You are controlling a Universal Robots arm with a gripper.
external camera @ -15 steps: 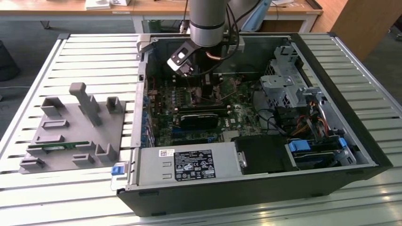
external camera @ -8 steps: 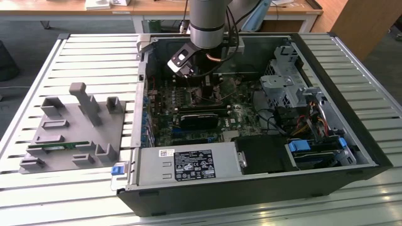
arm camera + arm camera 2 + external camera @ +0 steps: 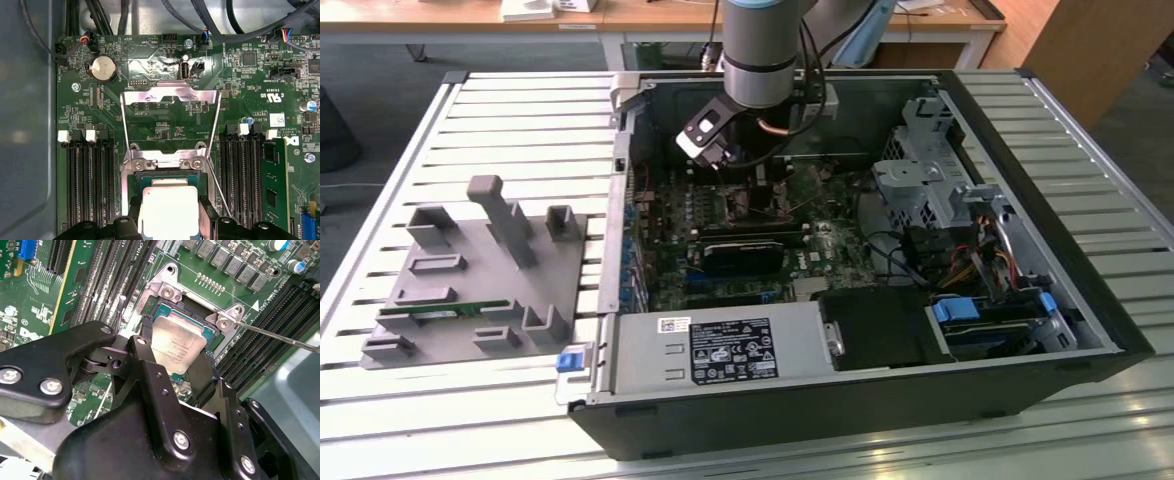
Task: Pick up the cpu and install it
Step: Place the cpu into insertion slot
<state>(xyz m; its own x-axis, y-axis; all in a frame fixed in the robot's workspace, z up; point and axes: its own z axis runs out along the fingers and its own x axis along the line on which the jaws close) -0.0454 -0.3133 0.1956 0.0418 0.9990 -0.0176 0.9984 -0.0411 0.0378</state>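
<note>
Silver cpu (image 3: 176,347): flat in the socket (image 3: 166,290) opening; whether seated, I cannot tell.
Black gripper (image 3: 177,360): widely spread, clenched on the cpu, one finger (image 3: 144,357) against each opposite edge.
Load plate (image 3: 170,97): raised open at the socket's edge.
Lever (image 3: 280,336): angled away beside the socket.

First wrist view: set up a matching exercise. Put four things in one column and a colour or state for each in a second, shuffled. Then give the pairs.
Things:
1. cpu
2. socket load plate
3. coin battery
4. memory slot clips

States:
A. white, at the ends of black slots
B. round and silver, in a black holder
C. held in the claw
D. swung open

Pairs: 1-C, 2-D, 3-B, 4-A.
</note>
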